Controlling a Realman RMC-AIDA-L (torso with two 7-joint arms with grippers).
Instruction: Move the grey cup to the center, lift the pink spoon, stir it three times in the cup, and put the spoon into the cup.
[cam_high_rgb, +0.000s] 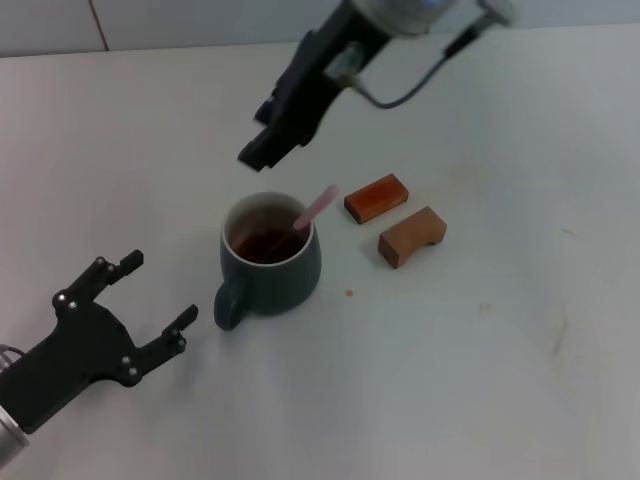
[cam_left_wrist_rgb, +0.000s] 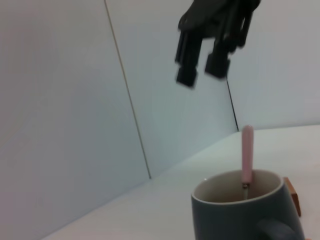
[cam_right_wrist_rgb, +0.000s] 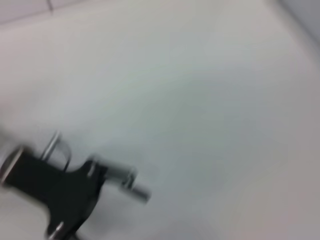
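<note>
The grey cup (cam_high_rgb: 270, 262) stands upright in the middle of the table, handle toward my left gripper, with dark brown liquid inside. The pink spoon (cam_high_rgb: 317, 208) stands in the cup, its pink handle leaning out over the far right rim. My right gripper (cam_high_rgb: 262, 155) hangs above and just behind the cup, open and empty, apart from the spoon. My left gripper (cam_high_rgb: 158, 290) is open and empty, low at the front left, a short way from the cup's handle. The left wrist view shows the cup (cam_left_wrist_rgb: 245, 210), the spoon (cam_left_wrist_rgb: 247, 152) and the right gripper (cam_left_wrist_rgb: 200, 74) above them.
Two brown wooden blocks lie right of the cup: a reddish one (cam_high_rgb: 377, 197) and a lighter arched one (cam_high_rgb: 411, 236). The white table (cam_high_rgb: 500, 380) spreads all round. The right wrist view shows bare table and my left gripper (cam_right_wrist_rgb: 70, 185) blurred.
</note>
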